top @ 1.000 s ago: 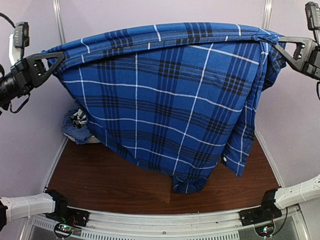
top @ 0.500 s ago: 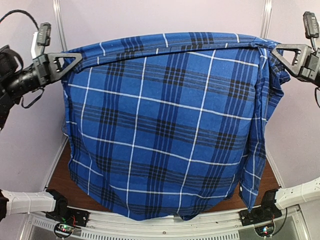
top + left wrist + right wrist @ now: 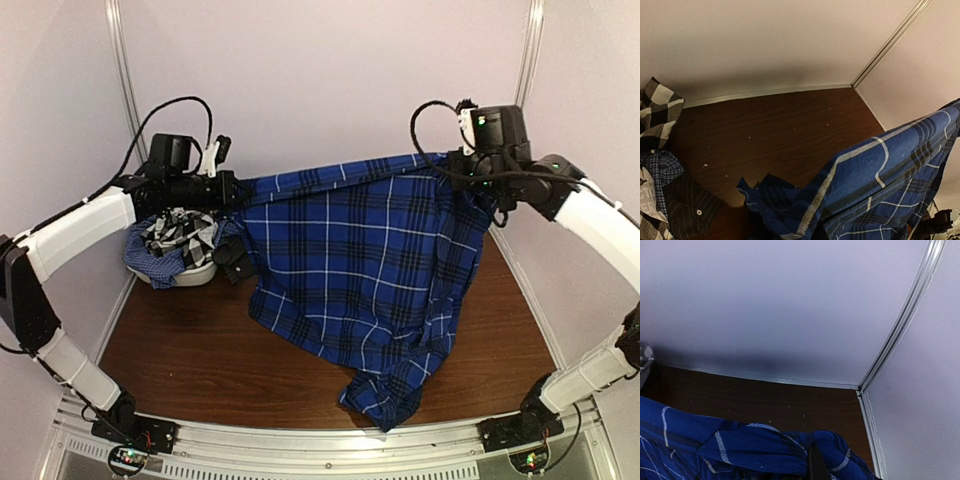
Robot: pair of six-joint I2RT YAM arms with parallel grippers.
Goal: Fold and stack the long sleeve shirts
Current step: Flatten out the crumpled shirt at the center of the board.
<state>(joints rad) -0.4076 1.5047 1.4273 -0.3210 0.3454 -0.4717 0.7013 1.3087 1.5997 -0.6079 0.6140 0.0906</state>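
The royal-blue plaid long sleeve shirt [image 3: 360, 260] hangs stretched between my two grippers near the back of the table, and its lower end trails on the wood toward the front. My left gripper [image 3: 238, 190] is shut on its left top edge, and my right gripper [image 3: 455, 162] is shut on its right top corner. In the left wrist view the blue cloth [image 3: 880, 185] bunches over the jaws and hides them. Bunched cloth [image 3: 760, 447] fills the bottom of the right wrist view, with one dark finger [image 3: 815, 466] poking through it.
A white bin [image 3: 190, 272] at the back left holds other shirts: black-and-white plaid [image 3: 657, 107], pale-blue check [image 3: 660, 167] and dark pinstripe [image 3: 687, 205]. The brown table [image 3: 190, 350] is walled on the left, back and right. A metal rail [image 3: 330, 445] runs along the front edge.
Both arms swung down and away toward the back of the table. The shirt, held high and spread before the camera earlier, now hangs low with its lower part on the wood.
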